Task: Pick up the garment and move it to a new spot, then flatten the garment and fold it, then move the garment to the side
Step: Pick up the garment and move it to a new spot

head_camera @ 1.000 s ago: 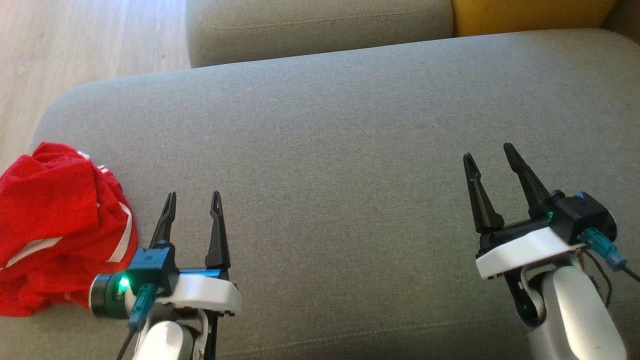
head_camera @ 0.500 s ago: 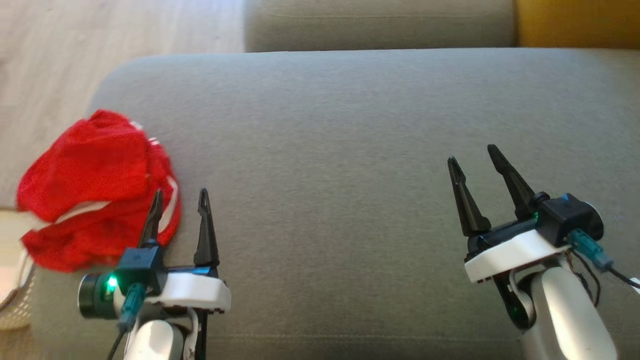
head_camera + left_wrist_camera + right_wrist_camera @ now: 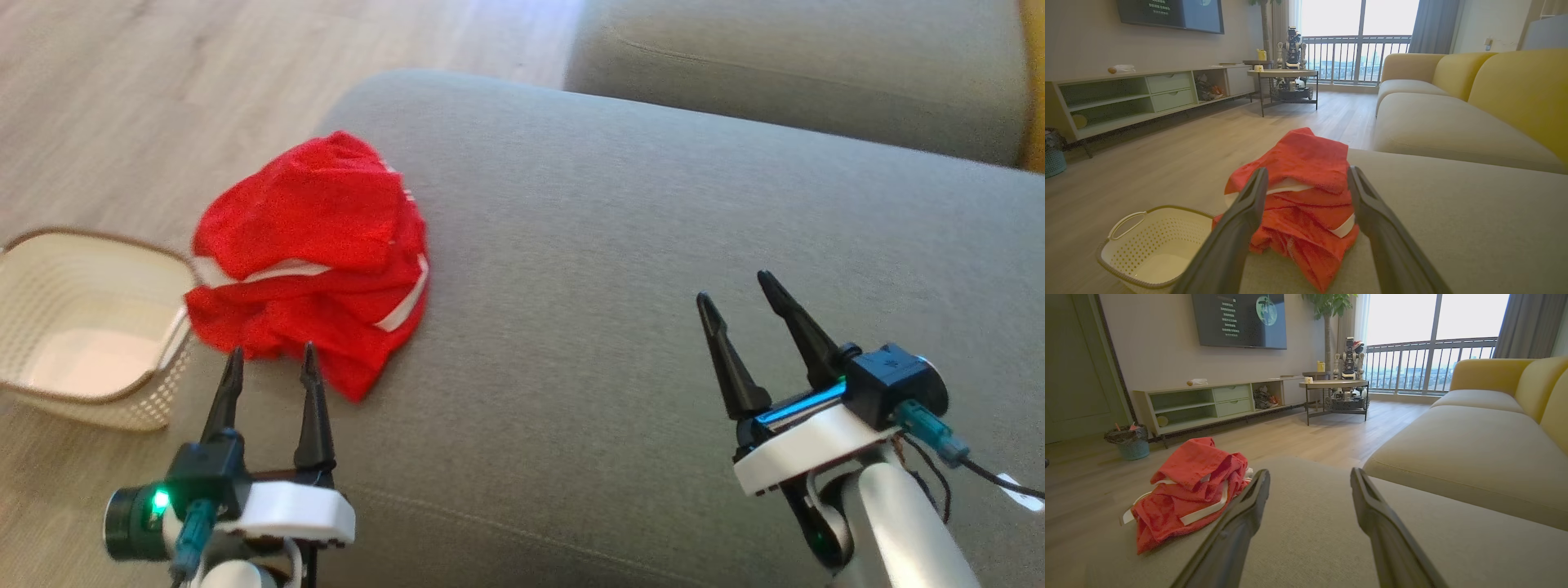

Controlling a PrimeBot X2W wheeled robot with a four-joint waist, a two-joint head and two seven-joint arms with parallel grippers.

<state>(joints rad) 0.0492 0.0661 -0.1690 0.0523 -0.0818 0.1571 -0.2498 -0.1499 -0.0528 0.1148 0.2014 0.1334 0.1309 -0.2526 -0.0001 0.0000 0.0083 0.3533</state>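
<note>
The garment (image 3: 314,253) lies crumpled at the cushion's (image 3: 612,269) left end, just ahead of the left gripper (image 3: 272,349), whose jaws stand apart. The right gripper (image 3: 733,287), also spread, hangs well apart from it over bare fabric. The wrist views add a TV (image 3: 1239,318) and a table (image 3: 1333,384). The head view's edge cuts off the basket (image 3: 106,412), and the garment's folds hide its shape.

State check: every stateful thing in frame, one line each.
Red garment with white stripes: bunched in a heap on the grey fabric cushion, unheld.
Left gripper: open, empty, pointing at the garment.
Right gripper: open, empty, over bare cushion.
Cream perforated plastic basket: upright, nothing visible inside.
Wall-mounted black television: on.
Pale green cabinet drawers: shut.
</note>
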